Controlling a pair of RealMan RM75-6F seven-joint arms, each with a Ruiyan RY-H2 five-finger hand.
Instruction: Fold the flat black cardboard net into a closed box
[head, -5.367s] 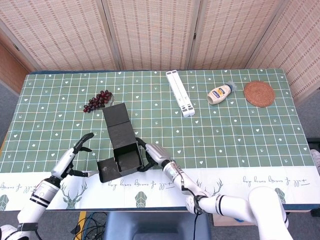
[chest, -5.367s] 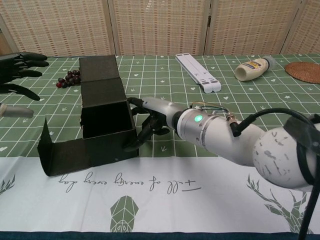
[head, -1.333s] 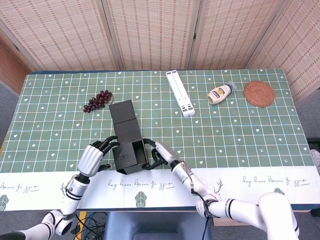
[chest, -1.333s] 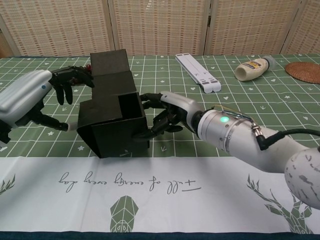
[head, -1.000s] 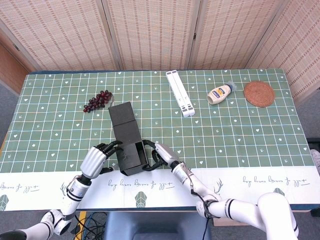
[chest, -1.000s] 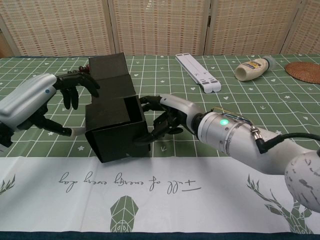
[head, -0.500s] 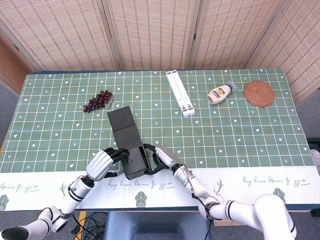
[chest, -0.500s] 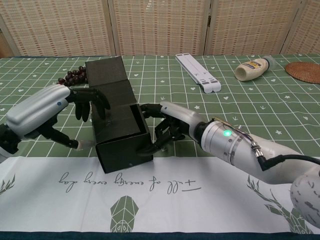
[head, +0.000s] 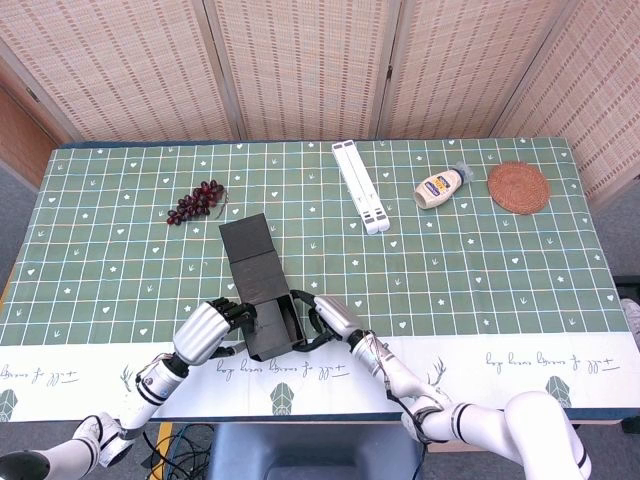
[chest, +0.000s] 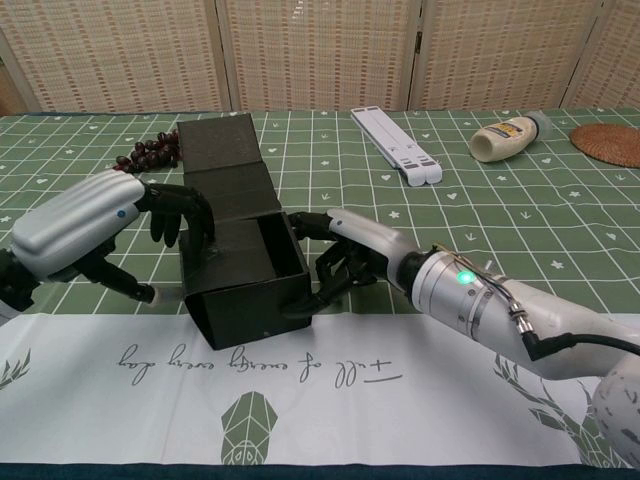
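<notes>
One black cardboard box net, partly folded, is seen near the front edge of the green checked tablecloth, a little left of the middle. Its front part is already shaped like an open box, and two flat panels are stretched out behind it toward the far edge. So its long axis runs from front to back.

The box part is held between the two hands. The left hand is pressed against the left wall, with its fingers curled over the top edge. The right hand is laid against the right wall, its fingers bent around the front corner. Both hands are equally near; the box is gripped from both sides.

The flat panels lie behind the hands, so the lid would likely have to be swung forward over the opening.

Also counted: one bunch of dark grapes, one white folded stand, one squeeze bottle, and one round woven coaster by the far right corner.
</notes>
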